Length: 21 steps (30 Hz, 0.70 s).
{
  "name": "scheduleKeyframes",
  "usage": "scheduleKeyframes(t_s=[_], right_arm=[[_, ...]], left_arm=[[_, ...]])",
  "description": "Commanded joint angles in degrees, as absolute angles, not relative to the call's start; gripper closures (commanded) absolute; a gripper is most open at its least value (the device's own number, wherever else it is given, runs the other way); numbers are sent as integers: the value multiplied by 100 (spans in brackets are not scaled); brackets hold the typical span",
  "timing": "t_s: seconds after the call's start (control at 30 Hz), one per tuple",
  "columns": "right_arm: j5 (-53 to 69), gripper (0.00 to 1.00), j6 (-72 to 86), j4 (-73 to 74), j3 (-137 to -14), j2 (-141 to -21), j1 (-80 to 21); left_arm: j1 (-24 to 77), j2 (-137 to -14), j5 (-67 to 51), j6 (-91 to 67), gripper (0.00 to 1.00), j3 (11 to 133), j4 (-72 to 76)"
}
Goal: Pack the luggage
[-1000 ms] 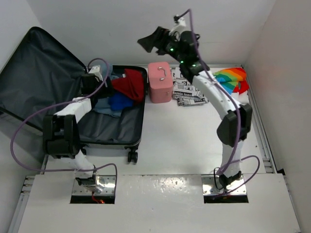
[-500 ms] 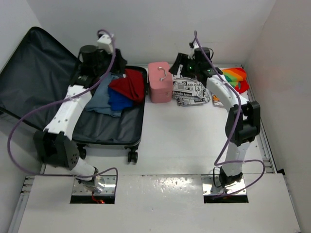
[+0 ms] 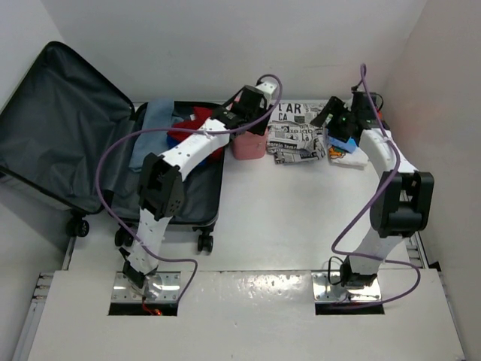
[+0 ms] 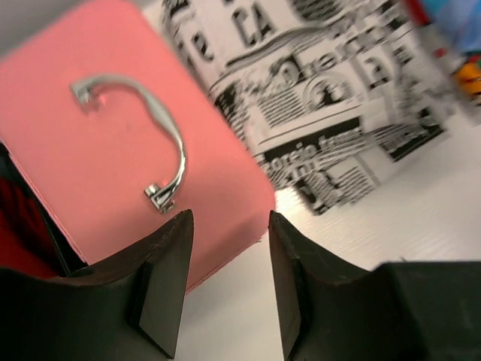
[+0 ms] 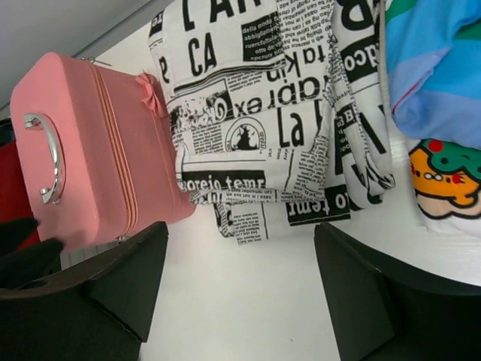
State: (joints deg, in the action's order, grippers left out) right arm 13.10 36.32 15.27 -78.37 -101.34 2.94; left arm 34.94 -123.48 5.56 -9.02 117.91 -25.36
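Note:
The silver-grey luggage (image 3: 60, 128) lies open at the left, its black-lined lid tilted up, with red, blue and grey clothes (image 3: 176, 135) in its base. My left gripper (image 3: 244, 120) is open and empty, hovering over the near edge of the small pink box case (image 3: 248, 143). In the left wrist view the open gripper (image 4: 229, 286) sits just below the pink case (image 4: 98, 173) and its metal handle (image 4: 161, 143). My right gripper (image 3: 334, 120) is open and empty above the table beside the newspaper-print garment (image 3: 297, 135). In the right wrist view the gripper (image 5: 240, 293) is spread wide below that garment (image 5: 255, 113).
A colourful cartoon-print garment (image 5: 443, 83) lies right of the newspaper-print one. The pink case (image 5: 83, 173) stands between the luggage and the garments. White walls close the back and right sides. The luggage wheels (image 3: 203, 242) point toward the near edge.
My left gripper has swung right from over the luggage to above the pink case. My right gripper has dropped from high up and moved right, next to the folded garments.

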Motion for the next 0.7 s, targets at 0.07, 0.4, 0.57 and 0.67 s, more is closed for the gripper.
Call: scheduleKeyframes(t_s=[0.07,0.4,0.57,0.67], right_arm=[[1669,21,3735,1424,-7437,-9686,439],[1819,17,3683,1345,-7190,-9510,457],[1872,17,3682,1380,-7189,-9571,466],[1907,17,3709,1397,-7207,-9589,474]], left_arm=[[3472,-12533,1766,-1090,53,12146,-2663],[3533,-12788,1758,-738,57,12340,-2417],[3534,-12902,1539,-519,54,12594,-2347],[3420,-13043,1380,-571,54,12665,-2399]])
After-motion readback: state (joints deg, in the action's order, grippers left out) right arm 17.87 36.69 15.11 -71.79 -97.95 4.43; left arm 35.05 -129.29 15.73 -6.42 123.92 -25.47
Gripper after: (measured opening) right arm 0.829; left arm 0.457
